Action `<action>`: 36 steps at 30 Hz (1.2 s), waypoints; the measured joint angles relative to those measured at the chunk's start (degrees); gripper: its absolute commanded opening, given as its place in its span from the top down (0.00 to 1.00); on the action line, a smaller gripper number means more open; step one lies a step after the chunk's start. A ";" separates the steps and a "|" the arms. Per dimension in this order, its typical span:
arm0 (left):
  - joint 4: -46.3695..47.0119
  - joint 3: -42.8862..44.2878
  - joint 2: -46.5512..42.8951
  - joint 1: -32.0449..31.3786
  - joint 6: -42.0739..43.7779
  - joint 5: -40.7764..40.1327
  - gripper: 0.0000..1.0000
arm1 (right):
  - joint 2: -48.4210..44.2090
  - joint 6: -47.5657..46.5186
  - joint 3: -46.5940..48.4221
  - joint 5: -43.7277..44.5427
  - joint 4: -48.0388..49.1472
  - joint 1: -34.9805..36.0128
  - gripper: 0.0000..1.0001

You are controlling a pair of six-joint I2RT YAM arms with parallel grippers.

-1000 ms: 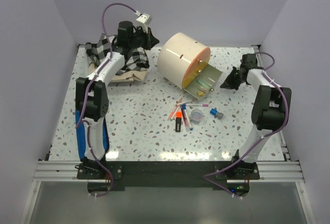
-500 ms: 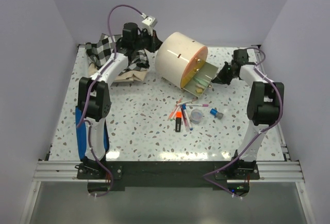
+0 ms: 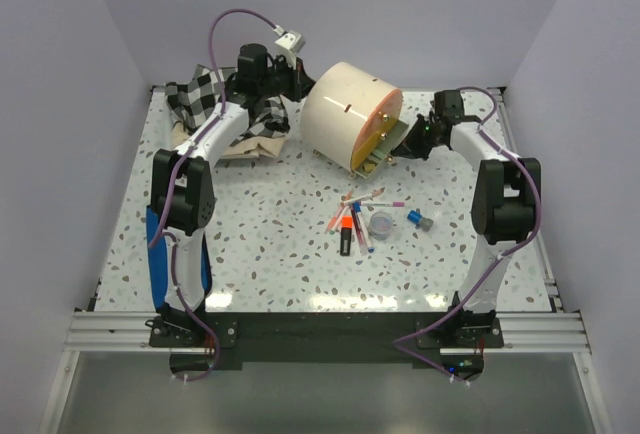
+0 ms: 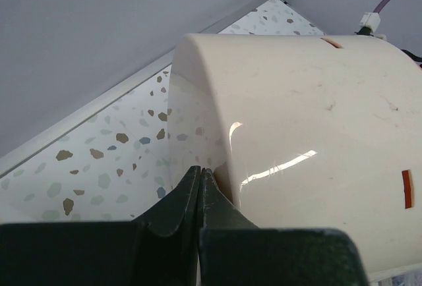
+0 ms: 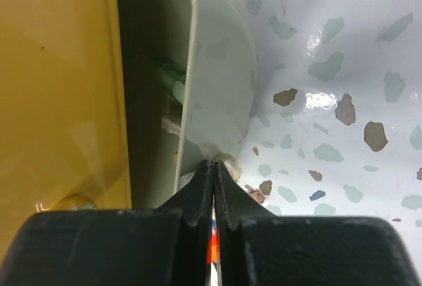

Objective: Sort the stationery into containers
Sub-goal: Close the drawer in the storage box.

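The loose stationery [image 3: 357, 226] lies in a cluster on the speckled table [image 3: 250, 244], out in front of the cabinet and apart from it. I can make out an orange highlighter [image 3: 343, 220], a thin pink pen [image 3: 385, 201], a small clear round pot [image 3: 381, 223] and a blue piece [image 3: 413, 217] just right of the pot. The rest of the cluster is too small for me to name.

The cream drum cabinet [image 3: 345, 114] lies on its side toward the back of the table, its orange front [image 3: 380, 122] turned toward the right arm. One pale green drawer [image 5: 221, 68] stands partly out at the lower edge of that front. On the right wrist feed I can see inside it: a green item [image 5: 170, 75], and below it a pale scrap I can't identify.

My right gripper [image 5: 213, 165] has its jaws pressed together with no gap. Its tips sit right at the drawer's outer face, beside a small cream knob [image 5: 228, 161].

My left gripper [image 4: 200, 171] is likewise pinched flat, holding nothing, with its tips at the rounded rear rim of the drum. I can't tell whether they touch it. The left arm reaches over the black-and-white checked cloth [image 3: 205, 94] piled at the back left.
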 measured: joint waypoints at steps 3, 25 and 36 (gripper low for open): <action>0.00 0.00 0.00 -0.13 0.02 -0.02 1.00 | 0.00 0.96 -0.42 -0.11 0.42 0.00 1.00; -1.16 -0.57 -0.02 -1.18 1.97 -2.25 1.00 | 4.22 3.26 2.40 -0.72 4.26 2.25 1.00; -1.75 -0.59 -0.09 -0.79 1.60 -3.06 1.00 | -0.24 1.84 -0.83 -1.66 4.63 2.29 0.71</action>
